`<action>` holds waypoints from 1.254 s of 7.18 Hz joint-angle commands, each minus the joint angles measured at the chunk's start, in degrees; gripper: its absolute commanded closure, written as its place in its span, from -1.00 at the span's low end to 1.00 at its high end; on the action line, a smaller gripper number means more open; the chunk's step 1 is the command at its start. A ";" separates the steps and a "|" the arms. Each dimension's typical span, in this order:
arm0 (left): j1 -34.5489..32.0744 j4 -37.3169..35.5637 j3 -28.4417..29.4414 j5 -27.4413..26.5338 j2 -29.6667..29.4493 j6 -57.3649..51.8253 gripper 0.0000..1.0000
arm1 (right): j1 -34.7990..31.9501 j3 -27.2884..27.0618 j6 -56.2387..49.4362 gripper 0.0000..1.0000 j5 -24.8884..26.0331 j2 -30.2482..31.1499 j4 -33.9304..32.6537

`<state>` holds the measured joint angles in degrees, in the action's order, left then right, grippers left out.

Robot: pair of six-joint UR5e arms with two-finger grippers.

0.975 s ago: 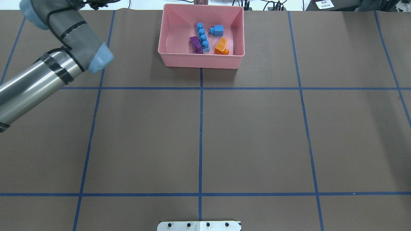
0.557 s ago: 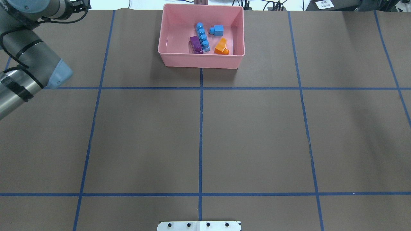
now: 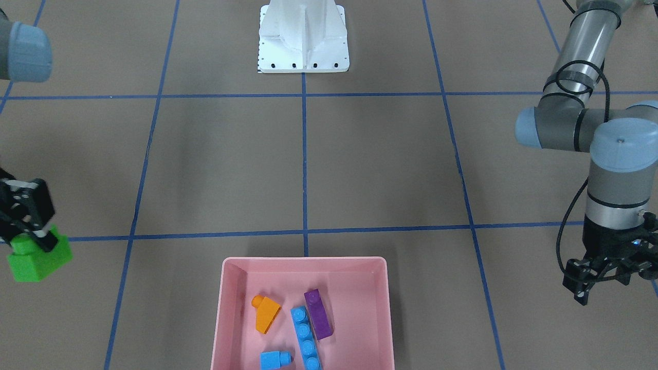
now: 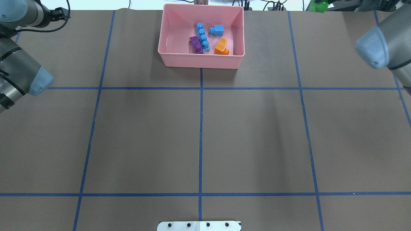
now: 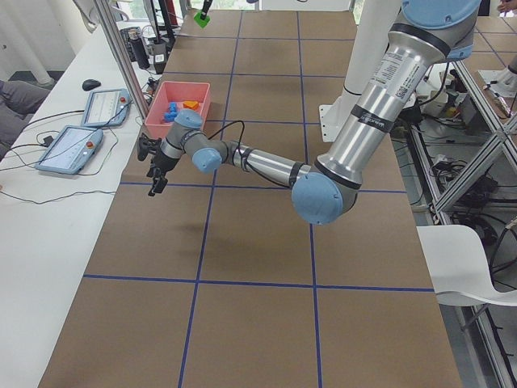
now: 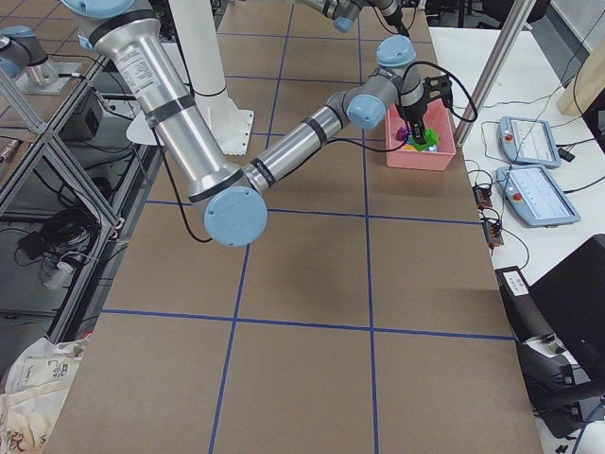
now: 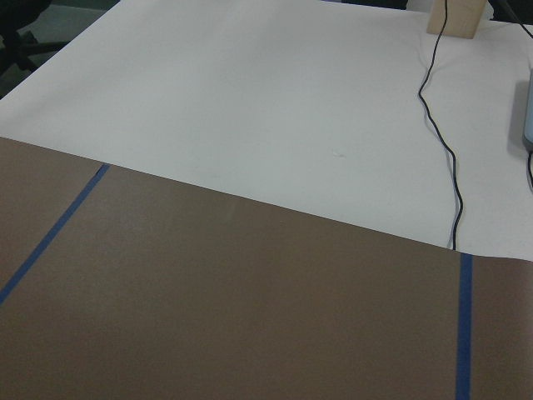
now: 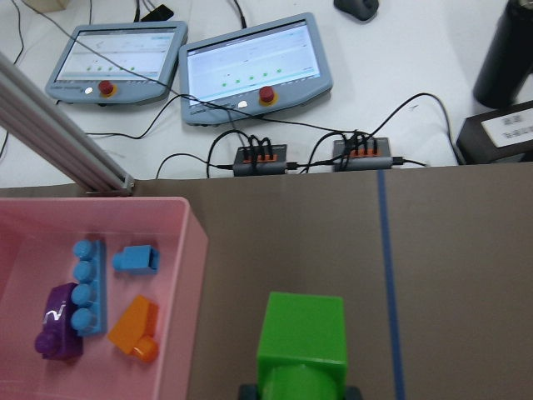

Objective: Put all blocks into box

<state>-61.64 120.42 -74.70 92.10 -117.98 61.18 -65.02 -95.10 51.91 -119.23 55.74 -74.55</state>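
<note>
The pink box (image 4: 199, 62) stands at the table's far middle edge. In it lie a purple block (image 4: 196, 44), a long light-blue block (image 4: 202, 37), a small light-blue block (image 4: 217, 30) and an orange sloped block (image 4: 221, 47). My right gripper (image 3: 37, 240) is shut on a green block (image 3: 36, 262) and holds it in the air beside the box (image 3: 303, 261). In the right wrist view the green block (image 8: 301, 337) hangs over bare table, just right of the box wall (image 8: 193, 275). My left gripper (image 3: 601, 280) is open with nothing in it, far off on the box's other side.
The white robot base plate (image 3: 303, 41) sits at the near middle edge. Beyond the table's far edge a white bench carries control tablets (image 8: 250, 67), cables and small hubs. Blue tape lines (image 4: 200, 128) mark a grid on the brown table cover.
My left arm has drawn back to the left, away from the box. My right arm has come into the overhead view at the right edge, and the green block now shows at the top right.
</note>
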 commanded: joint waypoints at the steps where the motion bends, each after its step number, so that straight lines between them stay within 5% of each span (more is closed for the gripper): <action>1: -0.85 -0.01 0.26 -0.08 0.73 -1.68 -1.00 | 6.28 14.34 1.09 1.00 1.19 -14.45 0.10; 4: -1.89 -0.10 -0.27 0.18 6.42 -11.73 -1.00 | 12.71 33.80 1.09 1.00 10.58 -22.34 14.12; 6: -2.25 -2.10 -2.63 5.41 13.78 -25.95 -1.00 | 14.56 34.55 1.17 1.00 13.66 -22.69 15.13; 8: -8.89 -12.86 -6.48 20.05 16.80 -39.57 -1.00 | 15.53 34.63 1.09 1.00 15.08 -22.69 15.13; 9: -10.24 -20.06 -12.77 23.61 19.69 -44.52 -1.00 | 15.62 34.63 1.09 1.00 15.26 -22.69 15.22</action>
<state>-69.31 108.34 -81.65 109.63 -101.25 23.83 -49.65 -60.53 53.03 -104.37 33.05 -59.42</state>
